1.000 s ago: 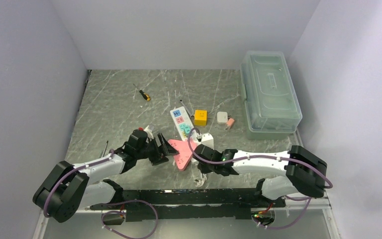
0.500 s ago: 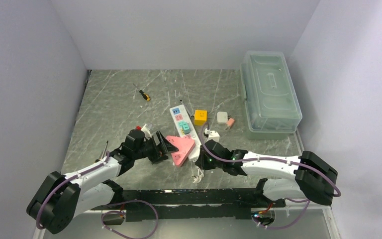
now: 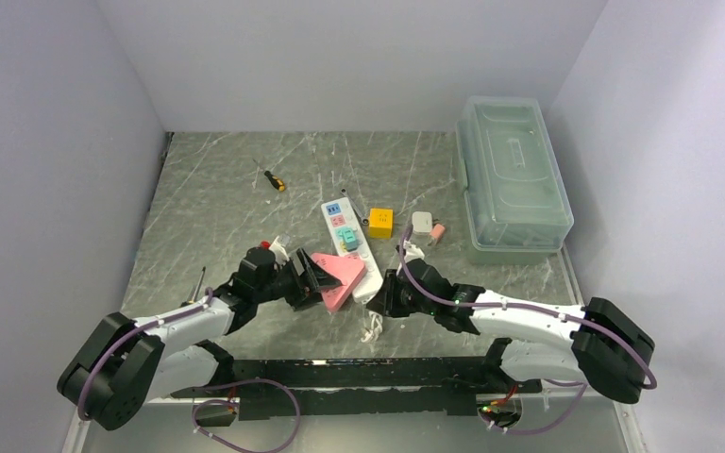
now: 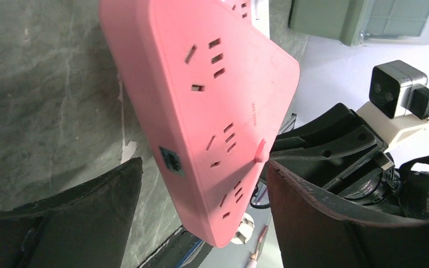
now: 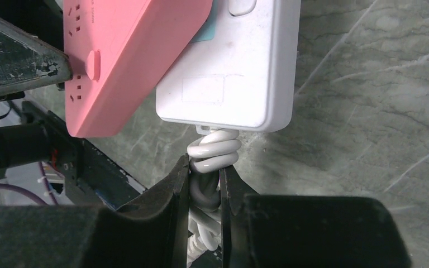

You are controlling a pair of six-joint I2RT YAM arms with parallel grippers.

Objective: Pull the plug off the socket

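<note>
The socket (image 3: 345,231) is a long white power strip with coloured outlet faces, lying mid-table. A pink triangular plug block (image 3: 342,276) sits on its near end, tilted up. My left gripper (image 3: 319,276) is open with a finger on each side of the pink block (image 4: 201,95); a strip of table shows between the left finger (image 4: 89,212) and the block. My right gripper (image 3: 384,294) is shut on the coiled white cord (image 5: 215,151) just below the strip's white end (image 5: 240,72). The pink block (image 5: 128,61) overlaps that end.
A clear lidded box (image 3: 512,179) stands at the right. A yellow cube (image 3: 380,223), a small white adapter (image 3: 422,222) and a small pink piece (image 3: 438,232) lie beside the strip. A screwdriver (image 3: 272,178) lies at the back left. Walls enclose three sides.
My right gripper has moved left and forward to the strip's near end and holds the cord there. The strip and pink block shifted slightly. My left gripper rose slightly and stayed open around the pink block.
</note>
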